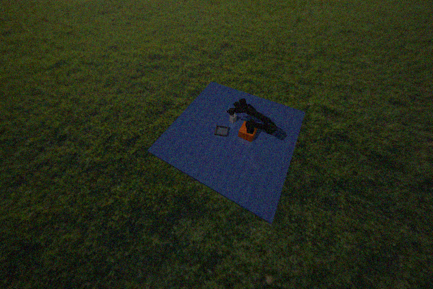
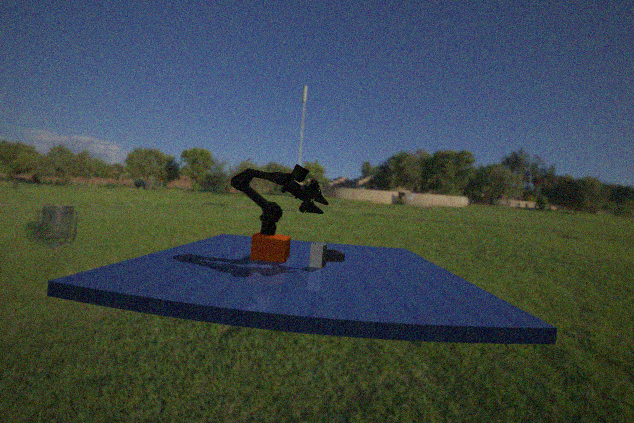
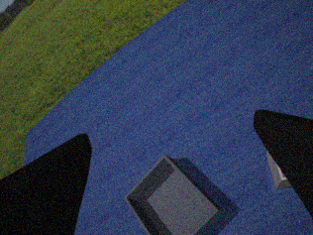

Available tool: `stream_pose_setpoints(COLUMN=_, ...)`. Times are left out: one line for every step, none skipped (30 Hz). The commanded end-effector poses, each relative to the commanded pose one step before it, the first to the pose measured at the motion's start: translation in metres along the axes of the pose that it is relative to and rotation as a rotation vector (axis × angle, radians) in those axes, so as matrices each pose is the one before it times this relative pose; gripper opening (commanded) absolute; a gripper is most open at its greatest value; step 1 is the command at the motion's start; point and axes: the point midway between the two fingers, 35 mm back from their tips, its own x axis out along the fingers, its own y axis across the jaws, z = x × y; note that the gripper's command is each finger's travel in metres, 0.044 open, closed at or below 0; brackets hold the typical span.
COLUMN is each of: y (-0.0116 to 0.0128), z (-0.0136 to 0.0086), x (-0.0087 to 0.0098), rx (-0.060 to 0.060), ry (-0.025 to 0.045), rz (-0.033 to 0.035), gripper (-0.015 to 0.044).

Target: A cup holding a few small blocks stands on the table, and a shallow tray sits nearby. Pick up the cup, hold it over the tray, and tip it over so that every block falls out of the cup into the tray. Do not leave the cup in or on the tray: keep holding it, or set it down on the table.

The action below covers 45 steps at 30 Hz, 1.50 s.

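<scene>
One black arm, bent at the elbow, mounted on an orange block [image 2: 270, 248]. One gripper [image 2: 318, 203], open and empty, raised above the counter [image 2: 327, 300], which is blue. One pale grey cup [image 2: 317, 255], upright on the counter, near the block. Behind: grass, trees [image 2: 440, 175], a low wall [image 2: 435, 200], one pale pole [image 2: 303, 123].
</scene>
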Motion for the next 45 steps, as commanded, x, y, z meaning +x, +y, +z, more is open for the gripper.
stream_pose_setpoints(y=-0.03099, z=-0.01034, x=0.00458, rx=-0.1047, ry=0.01286, rz=-0.10667, gripper=0.0440)
stream_pose_setpoints(y=-0.00794, z=-0.00431, x=0.00159, rx=-0.0284, ry=0.00751, rz=-0.02797, gripper=0.0440)
stream_pose_setpoints(y=-0.00771, z=-0.00467, x=0.00159, rx=-0.0281, ry=0.00877, rz=-0.02740, gripper=0.0440)
stream_pose_setpoints(y=-0.00745, z=-0.00502, x=0.00159, rx=-0.0278, ry=0.01000, rz=-0.02676, gripper=0.0440)
stream_pose_setpoints(y=-0.00717, z=-0.00536, x=0.00159, rx=-0.0275, ry=0.01118, rz=-0.02607, gripper=0.0440)
stream_pose_setpoints(y=-0.00687, z=-0.00568, x=0.00159, rx=-0.0273, ry=0.01233, rz=-0.02531, gripper=0.0440)
stream_pose_setpoints(y=-0.00656, z=-0.00599, x=0.00159, rx=-0.0270, ry=0.01344, rz=-0.02450, gripper=0.0440)
stream_pose_setpoints(y=-0.00623, z=-0.00628, x=0.00159, rx=-0.0267, ry=0.01450, rz=-0.02363, gripper=0.0440)
stream_pose_setpoints(y=-0.00486, z=-0.00538, x=0.00133, rx=-0.0218, ry=0.01270, rz=-0.01877, gripper=0.0440)
stream_pose_setpoints(y=-0.00278, z=-0.00333, x=0.00082, rx=-0.0130, ry=0.00794, rz=-0.01095, gripper=0.0440)
stream_pose_setpoints(y=-0.00090, z=-0.00113, x=0.00028, rx=-0.0043, ry=0.00270, rz=-0.00360, gripper=0.0440)
stream_pose_setpoints(y=0.00000, z=0.00000, x=0.00000, rx=0.0000, ry=0.00000, rz=0.00000, gripper=0.0440)
stream_pose_setpoints(y=0.00000, z=0.00000, x=0.00000, rx=0.0000, ry=0.00000, rz=0.00000, gripper=0.0440)
stream_pose_setpoints(y=0.00000, z=0.00000, x=0.00000, rx=0.0000, ry=0.00000, rz=0.00000, gripper=0.0440)
stream_pose_setpoints(y=0.00000, z=0.00000, x=0.00000, rx=0.0000, ry=0.00000, rz=0.00000, gripper=0.0440)
stream_pose_setpoints(y=-0.00008, z=-0.00035, x=0.00059, rx=0.0002, ry=0.00024, rz=0.00004, gripper=0.0440)
stream_pose_setpoints(y=-0.00023, z=-0.00108, x=0.00174, rx=0.0005, ry=0.00072, rz=0.00011, gripper=0.0440)
stream_pose_setpoints(y=-0.00036, z=-0.00186, x=0.00285, rx=0.0008, ry=0.00121, rz=0.00018, gripper=0.0440)
stream_pose_setpoints(y=-0.00040, z=-0.00239, x=0.00343, rx=0.0010, ry=0.00152, rz=0.00022, gripper=0.0440)
stream_pose_setpoints(y=-0.00034, z=-0.00249, x=0.00333, rx=0.0010, ry=0.00153, rz=0.00022, gripper=0.0440)
stream_pose_setpoints(y=-0.00029, z=-0.00259, x=0.00322, rx=0.0010, ry=0.00155, rz=0.00022, gripper=0.0440)
stream_pose_setpoints(y=-0.00023, z=-0.00268, x=0.00311, rx=0.0010, ry=0.00156, rz=0.00022, gripper=0.0440)
stream_pose_setpoints(y=-0.00018, z=-0.00277, x=0.00299, rx=0.0010, ry=0.00158, rz=0.00022, gripper=0.0440)
stream_pose_setpoints(y=-0.00013, z=-0.00285, x=0.00288, rx=0.0010, ry=0.00159, rz=0.00021, gripper=0.0440)
stream_pose_setpoints(y=-0.00008, z=-0.00293, x=0.00276, rx=0.0010, ry=0.00160, rz=0.00021, gripper=0.0440)
stream_pose_setpoints(y=-0.00003, z=-0.00300, x=0.00263, rx=0.0010, ry=0.00161, rz=0.00021, gripper=0.0440)
stream_pose_setpoints(y=0.00002, z=-0.00307, x=0.00251, rx=0.0010, ry=0.00163, rz=0.00021, gripper=0.0440)
stream_pose_setpoints(y=0.00007, z=-0.00314, x=0.00238, rx=0.0010, ry=0.00164, rz=0.00021, gripper=0.0440)
stream_pose_setpoints(y=0.00012, z=-0.00320, x=0.00225, rx=0.0010, ry=0.00166, rz=0.00021, gripper=0.0440)
stream_pose_setpoints(y=0.00016, z=-0.00325, x=0.00211, rx=0.0010, ry=0.00167, rz=0.00020, gripper=0.0440)
stream_pose_setpoints(y=0.00021, z=-0.00330, x=0.00198, rx=0.0010, ry=0.00168, rz=0.00020, gripper=0.0440)
stream_pose_setpoints(y=0.00025, z=-0.00335, x=0.00184, rx=0.0010, ry=0.00169, rz=0.00020, gripper=0.0440)
stream_pose_setpoints(y=0.00029, z=-0.00339, x=0.00170, rx=0.0010, ry=0.00170, rz=0.00020, gripper=0.0440)
stream_pose_setpoints(y=0.00027, z=-0.00276, x=0.00127, rx=0.0008, ry=0.00138, rz=0.00016, gripper=0.0440)
stream_pose_setpoints(y=0.00017, z=-0.00167, x=0.00072, rx=0.0005, ry=0.00083, rz=0.00009, gripper=0.0440)
stream_pose_setpoints(y=0.00006, z=-0.00056, x=0.00023, rx=0.0002, ry=0.00028, rz=0.00003, gripper=0.0440)
stream_pose_setpoints(y=0.00000, z=0.00005, x=0.00026, rx=0.0000, ry=-0.00003, rz=0.00000, gripper=0.0440)
stream_pose_setpoints(y=0.00002, z=0.00015, x=0.00079, rx=0.0000, ry=-0.00008, rz=0.00000, gripper=0.0440)
stream_pose_setpoints(y=0.00004, z=0.00023, x=0.00132, rx=0.0000, ry=-0.00014, rz=0.00000, gripper=0.0440)
stream_pose_setpoints(y=0.00000, z=0.00020, x=0.00143, rx=0.0000, ry=-0.00011, rz=0.00001, gripper=0.0440)
stream_pose_setpoints(y=0.00001, z=0.00018, x=0.00155, rx=0.0000, ry=-0.00013, rz=0.00001, gripper=0.0440)
stream_pose_setpoints(y=0.00003, z=0.00015, x=0.00155, rx=0.0000, ry=-0.00013, rz=0.00001, gripper=0.0440)
stream_pose_setpoints(y=0.00002, z=0.00011, x=0.00157, rx=0.0000, ry=-0.00012, rz=0.00001, gripper=0.0440)
stream_pose_setpoints(y=0.00003, z=0.00007, x=0.00158, rx=0.0000, ry=-0.00013, rz=0.00001, gripper=0.0440)
stream_pose_setpoints(y=0.00005, z=0.00004, x=0.00158, rx=0.0000, ry=-0.00014, rz=0.00001, gripper=0.0440)
